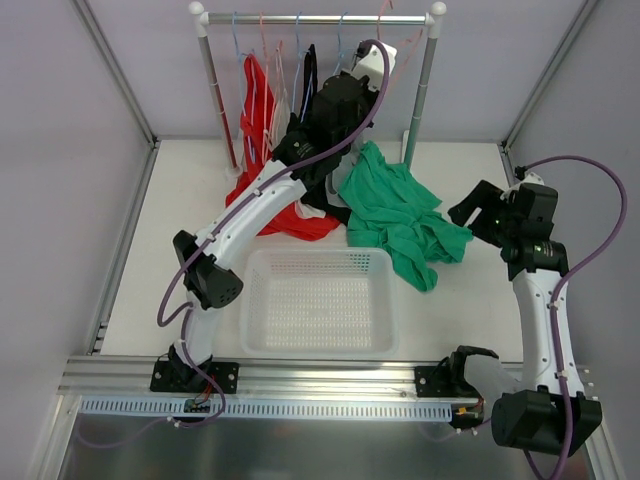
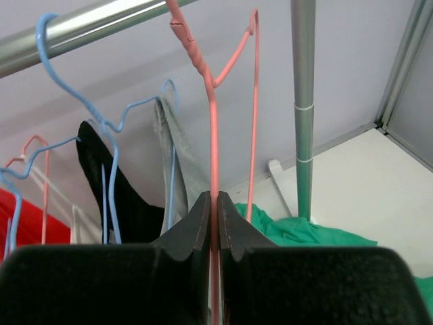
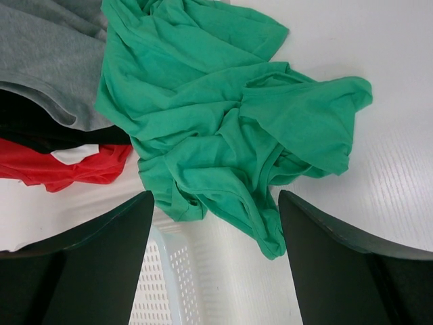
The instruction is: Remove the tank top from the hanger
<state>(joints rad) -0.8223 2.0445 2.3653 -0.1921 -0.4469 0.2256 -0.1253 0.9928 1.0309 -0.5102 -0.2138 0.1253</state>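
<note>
The emerald-green tank top point(image 1: 405, 215) lies crumpled on the table in front of the rack's right end, off the hanger; it fills the right wrist view point(image 3: 223, 115) and shows low in the left wrist view point(image 2: 298, 230). The salmon-pink hanger point(image 2: 213, 135) hangs by its hook on the rail. My left gripper point(image 2: 214, 203) is shut on the hanger's wire, up at the rack point(image 1: 340, 95). My right gripper point(image 3: 215, 203) is open and empty, above the top's near edge and apart from it; in the top view it hovers at the right point(image 1: 480, 210).
A white basket point(image 1: 318, 300) stands in front of the garments. A red garment point(image 1: 290, 215) and a grey one point(image 3: 47, 54) lie left of the green top. Light-blue hangers point(image 2: 81, 95) and a black garment point(image 2: 115, 189) hang on the rail point(image 1: 320, 18). The rack's post point(image 2: 303, 108) is close right.
</note>
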